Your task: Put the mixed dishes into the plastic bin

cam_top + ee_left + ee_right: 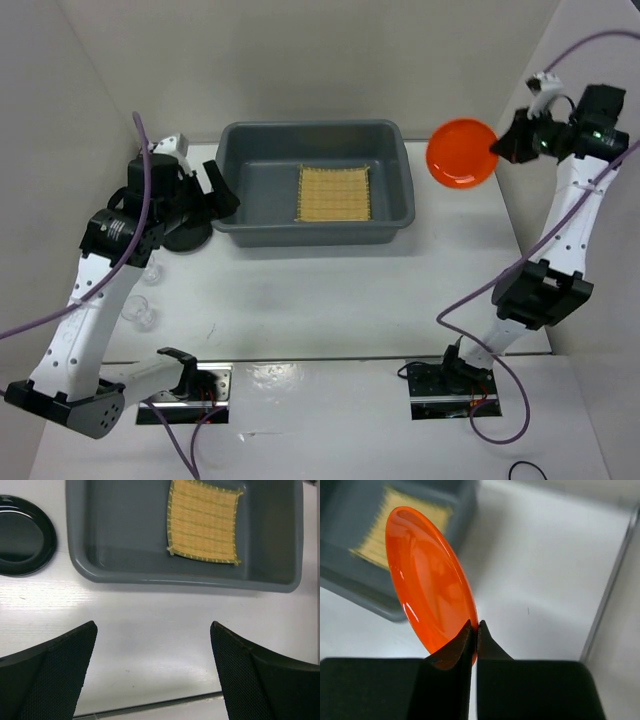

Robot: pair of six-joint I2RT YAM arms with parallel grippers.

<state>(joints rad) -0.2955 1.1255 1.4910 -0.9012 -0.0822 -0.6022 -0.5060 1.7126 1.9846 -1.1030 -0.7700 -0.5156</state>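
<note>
The dark grey plastic bin (310,128) stands at the back middle, with the tan woven mat (335,193) lying flat inside it. My right gripper (497,147) is shut on the rim of the orange plate (462,152) and holds it tilted in the air, right of the bin. In the right wrist view the plate (427,575) stands nearly on edge between the closed fingers (475,626). My left gripper (225,195) is open and empty beside the bin's left wall. The black plate (185,238) lies under the left arm. Two clear glass cups (150,272) (140,315) stand at the left.
The left wrist view shows the black plate (22,535) left of the bin (125,576), the mat (204,521) in it, and bare white table between the open fingers (153,626). White walls close in both sides. The right wall is close to the right arm.
</note>
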